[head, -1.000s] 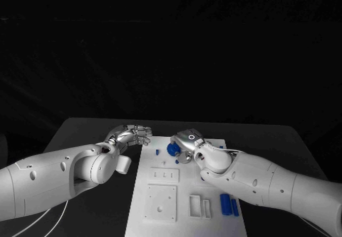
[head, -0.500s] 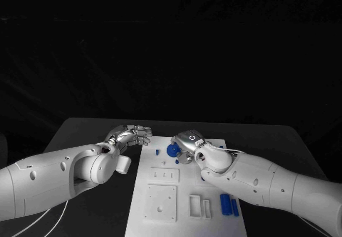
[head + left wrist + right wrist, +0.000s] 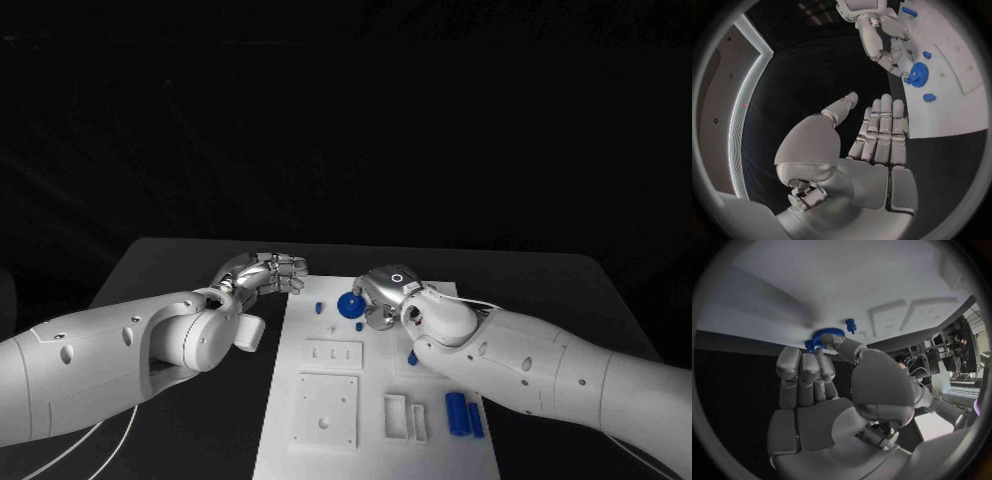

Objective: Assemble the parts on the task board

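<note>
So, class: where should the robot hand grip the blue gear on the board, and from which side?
Probably by its toothed rim, from above: the blue gear lies flat on the task board, so only its rim offers opposing faces. The right robot hand is already there.

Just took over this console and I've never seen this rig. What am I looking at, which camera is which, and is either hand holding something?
Two white robot arms with silver hands work at a black table. The head view looks down from the robot's head; each round picture comes from a wrist camera behind that hand. The white task board carries small blue parts. The right hand has its fingertips on a blue gear on the board; whether it grips it is unclear. The left hand hovers beside the board, fingers apart, holding nothing.
</note>
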